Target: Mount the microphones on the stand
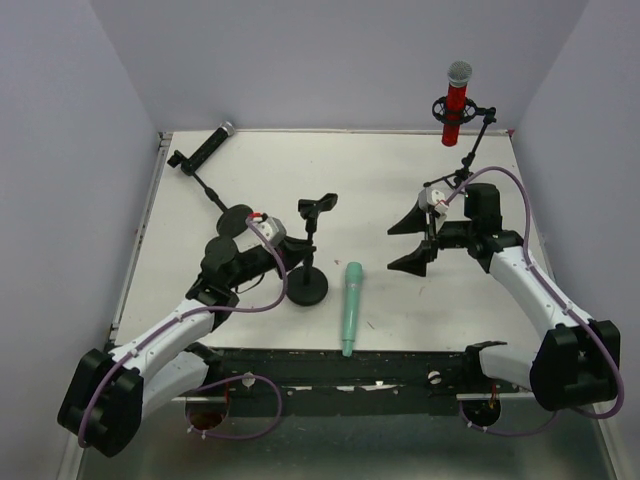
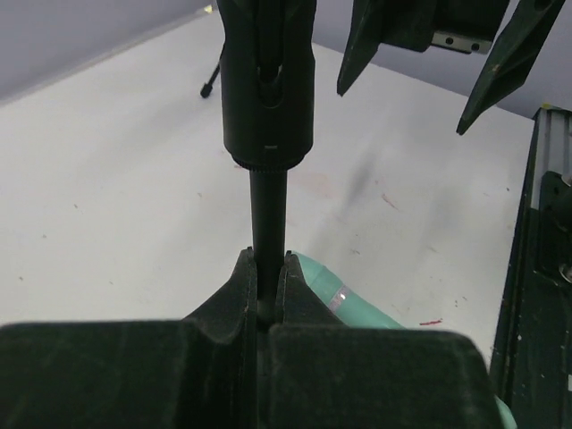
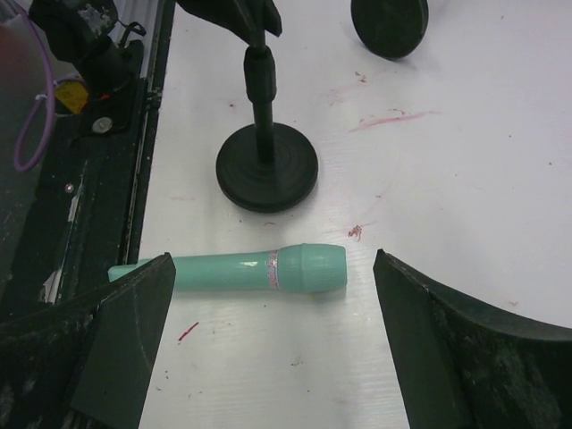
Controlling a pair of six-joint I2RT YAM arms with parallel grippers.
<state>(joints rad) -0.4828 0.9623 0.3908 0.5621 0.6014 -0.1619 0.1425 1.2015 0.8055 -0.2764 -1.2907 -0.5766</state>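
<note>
The mint-green microphone point(image 1: 351, 306) lies flat on the table near the front edge; it also shows in the right wrist view point(image 3: 259, 269) and the left wrist view point(image 2: 357, 302). My right gripper point(image 1: 412, 240) is open and empty, hovering to the right of the mint-green microphone's head point(image 3: 273, 299). My left gripper point(image 1: 296, 250) is shut on the pole point(image 2: 266, 223) of the middle stand point(image 1: 308, 286), whose clip point(image 1: 318, 207) is empty. The red microphone point(image 1: 456, 100) sits upright in the back right stand's clip. The black microphone point(image 1: 205, 148) sits tilted in the back left stand's clip.
The round base point(image 1: 236, 220) of the back left stand is just behind my left wrist. The back right stand's thin legs point(image 1: 470, 160) stand behind my right arm. The black front rail point(image 1: 350, 365) runs along the near table edge. Walls close in the table.
</note>
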